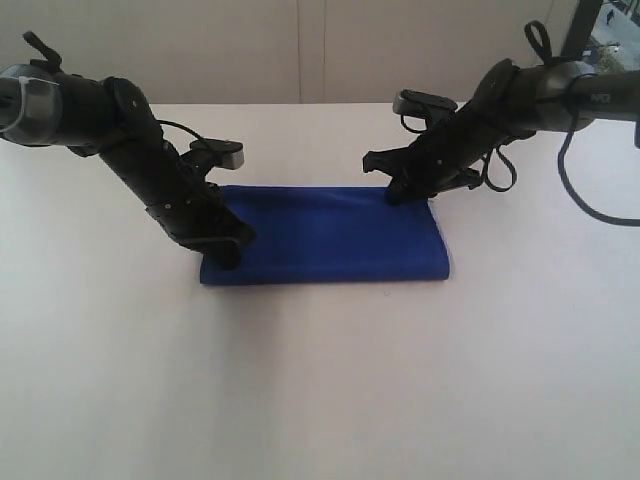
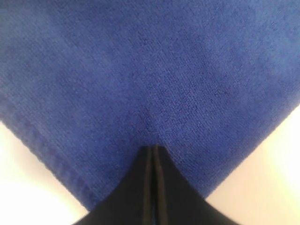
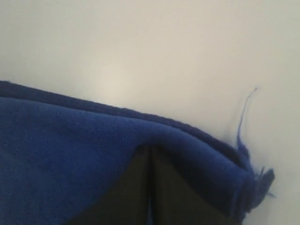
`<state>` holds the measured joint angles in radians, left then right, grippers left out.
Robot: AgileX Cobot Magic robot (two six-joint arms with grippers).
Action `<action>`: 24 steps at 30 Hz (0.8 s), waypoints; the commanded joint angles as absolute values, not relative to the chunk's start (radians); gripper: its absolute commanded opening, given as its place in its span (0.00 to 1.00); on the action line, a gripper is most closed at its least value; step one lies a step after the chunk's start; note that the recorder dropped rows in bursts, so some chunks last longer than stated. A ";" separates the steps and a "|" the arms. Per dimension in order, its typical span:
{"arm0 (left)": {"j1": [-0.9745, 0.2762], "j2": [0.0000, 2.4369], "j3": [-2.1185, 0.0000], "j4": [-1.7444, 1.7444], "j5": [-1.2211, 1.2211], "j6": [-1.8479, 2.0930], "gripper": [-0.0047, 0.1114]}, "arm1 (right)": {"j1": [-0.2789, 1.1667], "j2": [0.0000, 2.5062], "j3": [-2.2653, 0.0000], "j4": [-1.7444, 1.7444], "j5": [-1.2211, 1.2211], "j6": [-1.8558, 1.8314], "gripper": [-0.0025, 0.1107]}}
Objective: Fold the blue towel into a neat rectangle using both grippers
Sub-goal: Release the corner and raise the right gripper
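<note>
Blue towel (image 1: 325, 235) lies mid-frame on the white table (image 1: 320, 400) as a long flat band, apparently already doubled over once, long side running left to right. Left gripper (image 1: 228, 252) sits on the band's lower-left corner and right gripper (image 1: 400, 193) on its upper-right corner, so the two are set diagonally. In the left wrist view we see the fingers (image 2: 161, 187) pressed together, tip meeting the cloth where a faint pucker forms, close to the stitched hem (image 2: 42, 150). In the right wrist view the fingers (image 3: 126, 187) are likewise together, with the cloth rising over their tips near the corner that trails a loose thread (image 3: 243, 117). Cloth is most likely caught between the left fingers, but none between the right. We judge the step in hand to be finishing the fold just made; the next fold would bring one short end over the other. To do it well, we would confirm that both layers are caught at each corner before lifting. We would raise both ends together and only just off the table. We would carry them level so the layers do not slide apart, then lay the moving edge flush on the far hem. Main risk: one layer slips and the band skews.
</note>
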<state>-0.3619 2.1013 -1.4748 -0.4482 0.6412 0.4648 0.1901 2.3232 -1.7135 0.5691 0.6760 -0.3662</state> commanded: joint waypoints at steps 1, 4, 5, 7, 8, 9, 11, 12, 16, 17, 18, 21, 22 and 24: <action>-0.361 2.106 -1.466 -0.418 0.672 0.464 0.04 | 0.165 2.326 -1.715 0.497 0.656 -0.353 0.02; -0.361 2.106 -1.466 -0.418 0.672 0.464 0.04 | 0.158 2.326 -1.715 0.491 0.656 -0.353 0.02; -0.361 2.106 -1.466 -0.418 0.672 0.464 0.04 | 0.157 2.326 -1.715 0.484 0.656 -0.355 0.02; -0.361 2.106 -1.466 -0.418 0.672 0.464 0.04 | 0.156 2.326 -1.715 0.457 0.653 -0.355 0.02; -0.361 2.106 -1.466 -0.418 0.672 0.464 0.04 | 0.156 2.326 -1.715 0.438 0.651 -0.355 0.02; -0.361 2.106 -1.466 -0.418 0.672 0.464 0.04 | 0.154 2.324 -1.715 0.427 0.651 -0.355 0.02; -0.361 2.106 -1.466 -0.418 0.672 0.464 0.04 | 0.149 2.319 -1.715 0.420 0.645 -0.355 0.02; -0.361 2.106 -1.466 -0.418 0.672 0.464 0.04 | 0.149 2.316 -1.715 0.420 0.640 -0.355 0.02; -0.361 2.106 -1.466 -0.418 0.672 0.464 0.04 | 0.136 2.289 -1.721 0.416 0.625 -0.355 0.02; -0.361 2.106 -1.466 -0.418 0.672 0.464 0.04 | 0.132 2.279 -1.725 0.414 0.625 -0.355 0.02; -0.361 2.106 -1.466 -0.418 0.672 0.464 0.04 | 0.129 2.269 -1.729 0.414 0.625 -0.355 0.02; -0.361 2.106 -1.466 -0.418 0.672 0.464 0.04 | 0.120 2.245 -1.734 0.414 0.634 -0.355 0.02; -0.361 2.106 -1.466 -0.418 0.672 0.464 0.04 | 0.119 2.235 -1.734 0.414 0.639 -0.355 0.02; -0.361 2.106 -1.466 -0.418 0.672 0.464 0.04 | 0.119 2.221 -1.734 0.414 0.654 -0.355 0.02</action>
<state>-0.3619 2.1013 -1.4748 -0.4482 0.6412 0.4648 0.1257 2.2504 -1.7280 0.4199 0.6399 -0.3567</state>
